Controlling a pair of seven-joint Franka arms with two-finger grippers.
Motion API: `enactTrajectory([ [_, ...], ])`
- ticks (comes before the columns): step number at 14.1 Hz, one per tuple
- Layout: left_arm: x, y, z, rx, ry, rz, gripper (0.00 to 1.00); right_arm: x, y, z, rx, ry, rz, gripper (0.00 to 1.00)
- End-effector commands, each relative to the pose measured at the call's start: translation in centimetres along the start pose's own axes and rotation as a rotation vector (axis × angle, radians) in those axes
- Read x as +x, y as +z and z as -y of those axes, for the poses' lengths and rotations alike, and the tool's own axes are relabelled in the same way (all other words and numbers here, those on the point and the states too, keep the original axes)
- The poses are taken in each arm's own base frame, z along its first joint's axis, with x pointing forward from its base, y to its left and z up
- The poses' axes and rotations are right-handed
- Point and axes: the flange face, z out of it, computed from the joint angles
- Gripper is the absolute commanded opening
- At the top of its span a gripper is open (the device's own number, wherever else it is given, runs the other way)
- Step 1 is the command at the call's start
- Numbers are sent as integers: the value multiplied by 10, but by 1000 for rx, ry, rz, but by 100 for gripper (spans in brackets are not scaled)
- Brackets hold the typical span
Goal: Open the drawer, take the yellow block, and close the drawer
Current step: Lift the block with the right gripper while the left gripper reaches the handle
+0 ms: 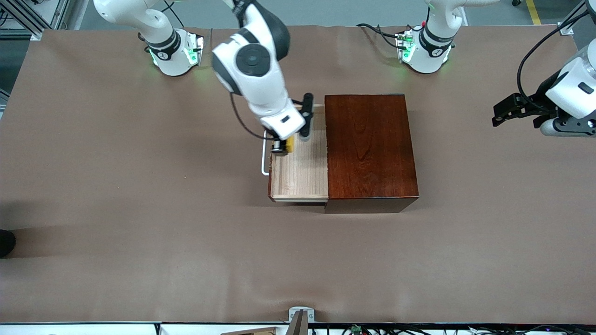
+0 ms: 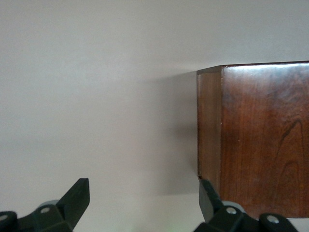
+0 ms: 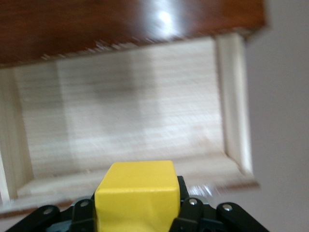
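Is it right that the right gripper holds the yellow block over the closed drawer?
No, the drawer is open, pulled out of the box, as the front view shows. The right gripper does hold the yellow block over it.

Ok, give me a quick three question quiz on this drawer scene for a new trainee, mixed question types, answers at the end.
1. True or false: the drawer is pulled out of the wooden box.
2. What does the right gripper hold? A) the drawer's white handle B) the yellow block C) nothing
3. Fill in: the left gripper waits with its fingers ____, beside the box toward the left arm's end of the table.

Key
1. True: its pale wood floor shows, with the white handle at its front.
2. B: the fingers are shut on the block, over the drawer.
3. Open.
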Motion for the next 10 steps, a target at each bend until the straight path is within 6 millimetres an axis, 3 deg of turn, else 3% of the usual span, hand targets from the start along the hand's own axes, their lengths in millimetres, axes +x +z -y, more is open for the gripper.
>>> enactTrajectory([
  [1,10,-2,-32,9,55,-8,100,-44,-32,-34,-15,158,4,0],
  [3,8,-1,-71,3,122,-11,100,-90,-49,-77,-40,305,-11,0],
  [6,2,11,-153,-6,238,6,100,-163,-69,-130,-68,468,-19,0],
  [9,-10,25,-237,-22,345,3,100,-235,-71,-167,-62,586,4,0],
  [10,-11,32,-254,-33,391,-8,100,-255,-71,-175,-52,621,16,0],
])
